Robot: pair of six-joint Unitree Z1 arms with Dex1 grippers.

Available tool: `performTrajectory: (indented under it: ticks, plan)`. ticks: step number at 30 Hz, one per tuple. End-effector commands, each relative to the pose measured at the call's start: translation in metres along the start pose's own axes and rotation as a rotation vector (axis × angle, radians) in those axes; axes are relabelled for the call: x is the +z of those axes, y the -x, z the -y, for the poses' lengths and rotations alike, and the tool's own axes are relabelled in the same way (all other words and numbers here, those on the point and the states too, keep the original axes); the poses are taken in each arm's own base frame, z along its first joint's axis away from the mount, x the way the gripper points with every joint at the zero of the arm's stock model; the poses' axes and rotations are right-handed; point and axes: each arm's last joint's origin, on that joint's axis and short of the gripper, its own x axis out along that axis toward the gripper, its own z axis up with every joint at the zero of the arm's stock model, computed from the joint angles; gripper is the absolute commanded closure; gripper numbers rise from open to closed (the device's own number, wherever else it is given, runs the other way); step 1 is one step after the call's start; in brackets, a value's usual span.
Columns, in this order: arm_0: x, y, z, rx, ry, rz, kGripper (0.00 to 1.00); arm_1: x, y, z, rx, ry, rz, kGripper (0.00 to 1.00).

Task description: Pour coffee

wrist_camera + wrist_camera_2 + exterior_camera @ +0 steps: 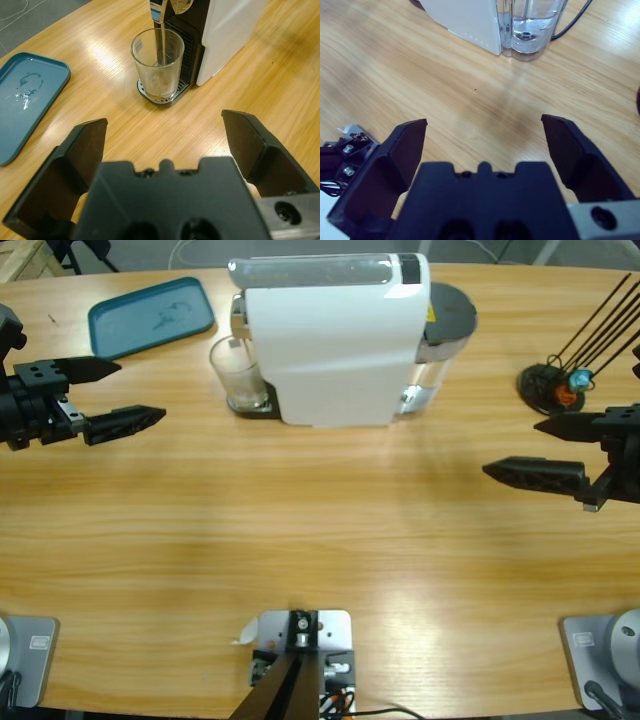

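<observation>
Pour looks barely started, as far as I can judge: the glass stands upright on the drip grate of the white coffee machine, right under the spout, and nobody is holding it. A thin stream runs from the spout into the glass in the left wrist view; it reads pale there. The glass holds at most a shallow layer at the bottom, and I can't confirm dark coffee in it from either view. Still to do: fill it, then probably fetch it. Left gripper has jaws wide apart, empty, well clear of the glass and aimed at it. Right gripper likewise spread and empty, over bare table. Machine's clear water tank is partly filled with water. Teal tray left of the machine holds nothing but some smears.
</observation>
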Motion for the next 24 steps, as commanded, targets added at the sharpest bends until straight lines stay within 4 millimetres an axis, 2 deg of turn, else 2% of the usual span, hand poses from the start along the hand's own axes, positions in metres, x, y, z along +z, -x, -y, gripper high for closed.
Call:
performTrajectory:
  ticks: [1, 24]
  plan:
    - [-0.0109, -0.0070, 0.0013, -0.014, 0.022, -0.048, 0.000, -0.0094, -0.0087, 0.0019, -0.018, -0.011, -0.043, 0.000]
    - [-0.0116, -0.0072, 0.0010, -0.005, 0.023, -0.052, 0.000, -0.0076, -0.0150, 0.0014, -0.017, -0.008, -0.065, 0.000]
